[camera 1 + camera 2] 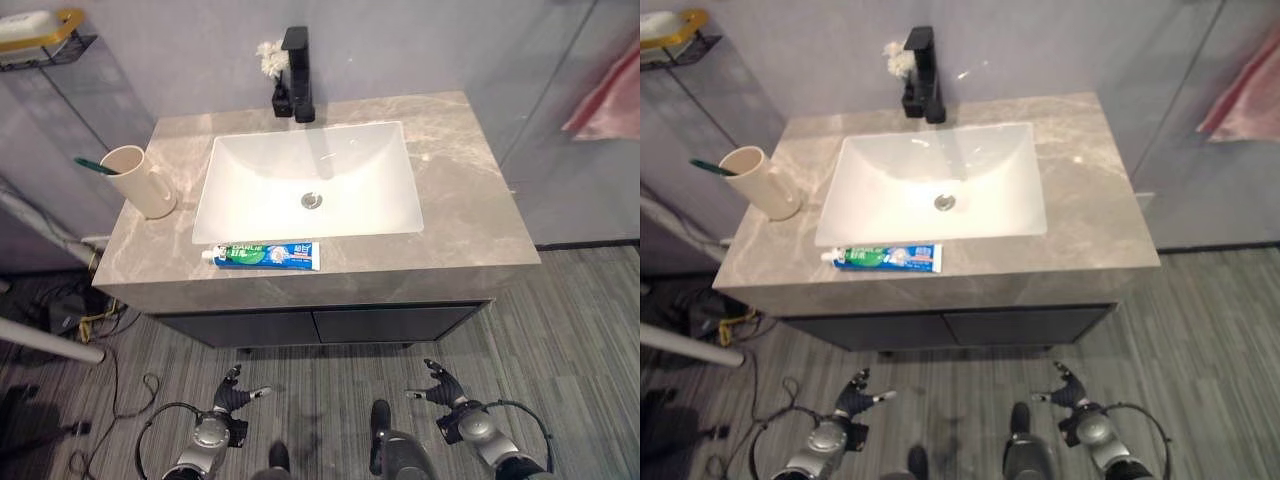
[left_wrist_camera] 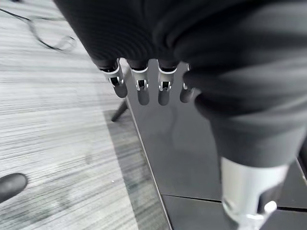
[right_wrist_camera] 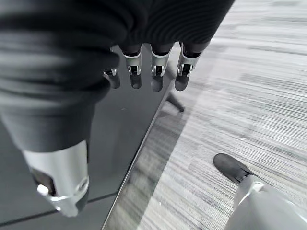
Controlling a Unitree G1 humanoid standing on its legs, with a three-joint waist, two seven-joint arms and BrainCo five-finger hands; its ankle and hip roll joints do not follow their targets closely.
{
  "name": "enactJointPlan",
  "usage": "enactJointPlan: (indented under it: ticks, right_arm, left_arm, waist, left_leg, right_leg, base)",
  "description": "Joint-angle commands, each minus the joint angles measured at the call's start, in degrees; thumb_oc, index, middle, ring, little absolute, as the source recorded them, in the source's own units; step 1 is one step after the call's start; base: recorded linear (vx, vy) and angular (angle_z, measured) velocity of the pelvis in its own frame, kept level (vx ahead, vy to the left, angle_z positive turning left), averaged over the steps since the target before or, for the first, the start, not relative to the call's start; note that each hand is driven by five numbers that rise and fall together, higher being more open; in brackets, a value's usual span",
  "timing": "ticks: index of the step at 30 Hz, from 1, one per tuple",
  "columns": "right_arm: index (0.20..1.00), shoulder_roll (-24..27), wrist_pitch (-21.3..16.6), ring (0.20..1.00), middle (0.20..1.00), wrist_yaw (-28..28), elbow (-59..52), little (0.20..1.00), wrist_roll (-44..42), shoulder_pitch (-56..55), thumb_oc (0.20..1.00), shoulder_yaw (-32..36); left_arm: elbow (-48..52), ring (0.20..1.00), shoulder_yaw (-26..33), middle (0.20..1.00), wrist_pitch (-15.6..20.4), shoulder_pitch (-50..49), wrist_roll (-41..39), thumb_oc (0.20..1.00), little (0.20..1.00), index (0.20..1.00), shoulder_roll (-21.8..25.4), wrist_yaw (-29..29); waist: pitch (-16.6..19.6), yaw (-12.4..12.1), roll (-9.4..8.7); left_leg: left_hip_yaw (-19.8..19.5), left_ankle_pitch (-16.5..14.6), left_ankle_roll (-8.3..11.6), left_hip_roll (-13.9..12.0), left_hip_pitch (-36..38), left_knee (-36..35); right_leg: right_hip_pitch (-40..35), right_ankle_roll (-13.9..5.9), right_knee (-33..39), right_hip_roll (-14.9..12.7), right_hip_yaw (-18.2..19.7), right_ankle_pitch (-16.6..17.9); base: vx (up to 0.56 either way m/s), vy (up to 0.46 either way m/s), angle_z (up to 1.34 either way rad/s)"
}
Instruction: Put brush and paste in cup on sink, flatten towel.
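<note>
Toothpaste (image 1: 265, 255) flat on counter (image 1: 470, 190); wrist views: left hand (image 2: 144, 86), right hand (image 3: 144, 72) relaxed, empty.

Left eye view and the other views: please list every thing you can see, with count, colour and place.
cup: one, cream, on the countertop left of the basin
brush: one, green, standing in the cup
paste: one tube, blue and green, lying on the counter's front edge, before the basin
basin: one, white, set in the countertop
countertop: one, grey marble
faucet: one, black, behind the basin
towel: one, pink, hanging at far right
shelf: one, on the wall at upper left
cabinet: one, dark, under the counter
left hand: open, low before the cabinet
right hand: open, low before the cabinet
</note>
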State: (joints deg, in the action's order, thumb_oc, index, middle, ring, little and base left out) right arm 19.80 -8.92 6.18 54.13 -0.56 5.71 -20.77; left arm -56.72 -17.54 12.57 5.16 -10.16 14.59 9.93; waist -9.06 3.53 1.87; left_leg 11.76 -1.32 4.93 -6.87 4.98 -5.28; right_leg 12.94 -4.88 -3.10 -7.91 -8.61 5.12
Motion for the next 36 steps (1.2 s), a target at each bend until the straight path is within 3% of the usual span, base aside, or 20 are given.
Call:
enactJointPlan:
  ticks: [1, 11, 19, 26, 29, 36]
  right_arm:
    - [1.0, -1.2, -1.7, 1.0, 1.0, 0.2, -1.6, 1.0, 4.6, 1.9, 1.0, -4.3]
    - [1.0, -1.0, -1.6, 1.0, 1.0, 1.6, -1.5, 1.0, 3.6, 1.2, 1.0, -2.3]
    - [1.0, -2.3, -3.0, 1.0, 1.0, 1.6, 1.9, 1.0, -0.7, 0.6, 1.0, 0.4]
    - [1.0, -3.5, -3.8, 1.0, 1.0, 1.8, 8.2, 1.0, -5.1, 2.3, 1.0, 3.0]
    - [1.0, -3.8, -3.8, 1.0, 1.0, 2.2, 11.4, 1.0, -5.3, 2.2, 1.0, 3.7]
    - [1.0, -4.2, -2.6, 1.0, 1.0, 1.3, 13.3, 1.0, -5.3, 0.3, 1.0, 4.9]
  left_arm:
    - [1.1, 1.0, 1.6, 1.0, 3.2, 0.0, 1.8, 1.0, 1.0, 1.0, 2.4, 1.1]
    - [6.7, 1.0, 0.4, 1.0, 3.8, -2.2, 2.5, 1.0, 1.0, 1.0, 3.0, 1.5]
    - [14.8, 1.0, -0.4, 1.0, 6.4, -8.9, 10.8, 1.0, 1.0, 1.0, 7.1, 1.9]
    - [31.9, 1.0, 1.4, 1.0, 10.5, -17.2, 20.2, 1.0, 1.0, 1.0, 17.7, 3.0]
    - [40.8, 1.0, 6.1, 1.0, 12.2, -19.4, 22.6, 1.0, 1.0, 1.0, 23.7, 5.7]
    - [51.8, 1.0, 17.8, 1.0, 12.5, -19.3, 20.4, 1.0, 1.0, 1.0, 27.9, 9.2]
  waist:
    - [0.7, -0.9, -2.79]
    - [0.6, -1.1, -3.4]
    - [1.2, -2.7, -2.9]
    - [1.7, -6.0, -2.22]
    - [2.1, -6.9, -2.14]
    - [3.0, -7.0, -2.3]
  left_leg:
    - [-0.8, 4.6, 2.14, -1.4, -4.1, 0.3]
    - [-1.4, 5.2, 2.72, -1.9, -5.4, 0.3]
    - [-2.5, 5.5, 3.18, -2.3, -6.1, 0.3]
    - [-4.0, 5.9, 3.91, -2.8, -6.8, 0.3]
    - [-4.3, 5.8, 4.23, -3.1, -6.7, 0.3]
    - [-4.7, 5.8, 4.56, -3.3, -6.4, 0.3]
  right_leg:
    - [-12.3, -6.9, 8.1, -7.5, -0.8, 4.9]
    - [-12.1, -7.73, 8.1, -8.5, -2.8, 5.3]
    - [-12.3, -8.09, 8.1, -8.6, -4.4, 4.7]
    - [-13.5, -8.29, 8.1, -8.5, -6.5, 3.7]
    - [-14.2, -8.39, 8.1, -8.4, -7.0, 3.2]
    - [-14.9, -8.31, 8.1, -8.5, -7.6, 2.9]
  base:
    - [0.01, 0.069, -0.89]
    - [0.0, 0.008, -0.07]
    - [0.01, -0.02, 0.07]
    - [0.0, -0.027, 0.16]
    - [0.0, -0.02, 0.11]
    - [0.0, -0.016, 0.09]
